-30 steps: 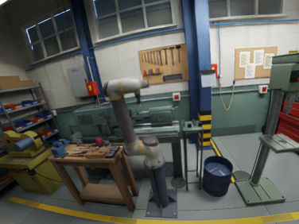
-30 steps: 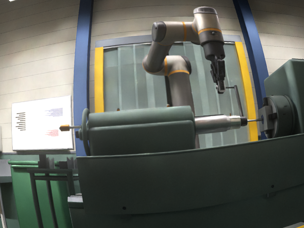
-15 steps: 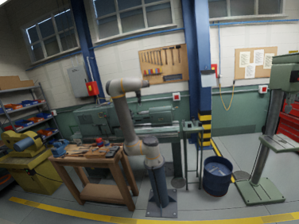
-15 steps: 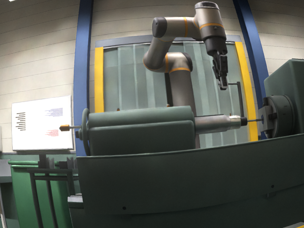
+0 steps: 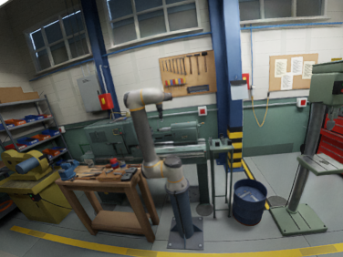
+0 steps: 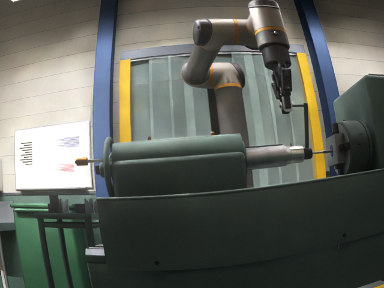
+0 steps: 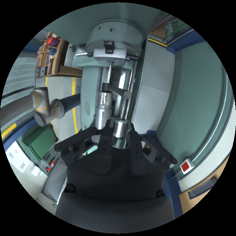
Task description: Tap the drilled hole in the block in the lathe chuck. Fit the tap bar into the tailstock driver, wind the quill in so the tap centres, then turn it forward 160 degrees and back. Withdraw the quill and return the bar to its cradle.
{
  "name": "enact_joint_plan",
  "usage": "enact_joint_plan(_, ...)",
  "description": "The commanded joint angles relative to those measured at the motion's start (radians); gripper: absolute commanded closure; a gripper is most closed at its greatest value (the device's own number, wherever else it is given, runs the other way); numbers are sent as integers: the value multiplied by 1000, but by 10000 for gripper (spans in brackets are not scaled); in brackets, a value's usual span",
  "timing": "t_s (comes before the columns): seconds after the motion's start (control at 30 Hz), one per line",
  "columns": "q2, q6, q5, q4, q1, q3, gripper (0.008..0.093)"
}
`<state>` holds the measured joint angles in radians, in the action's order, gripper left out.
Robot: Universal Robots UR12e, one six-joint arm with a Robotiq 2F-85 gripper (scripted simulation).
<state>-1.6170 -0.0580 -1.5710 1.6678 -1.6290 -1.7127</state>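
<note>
The tap bar's handle is clamped in my closed gripper. The bar stands upright above the tailstock driver, where its lower end is seated. The quill reaches out of the green tailstock toward the chuck. The thin tap runs from the driver to the grey block in the chuck jaws. Its tip meets the blue-ringed hole. The tailstock handwheel with its orange knob is at the far end.
The green lathe bed and guard fill the space below the quill. A wooden workbench with tools stands left of my base. A blue barrel and a drill press stand to the right of the lathe.
</note>
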Motion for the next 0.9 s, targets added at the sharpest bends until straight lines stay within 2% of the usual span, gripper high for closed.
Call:
enact_joint_plan(0.0, 3, 0, 0, 2, 0, 2, 934)
enact_joint_plan(0.87, 79, 4, 0, 57, 4, 22, 934)
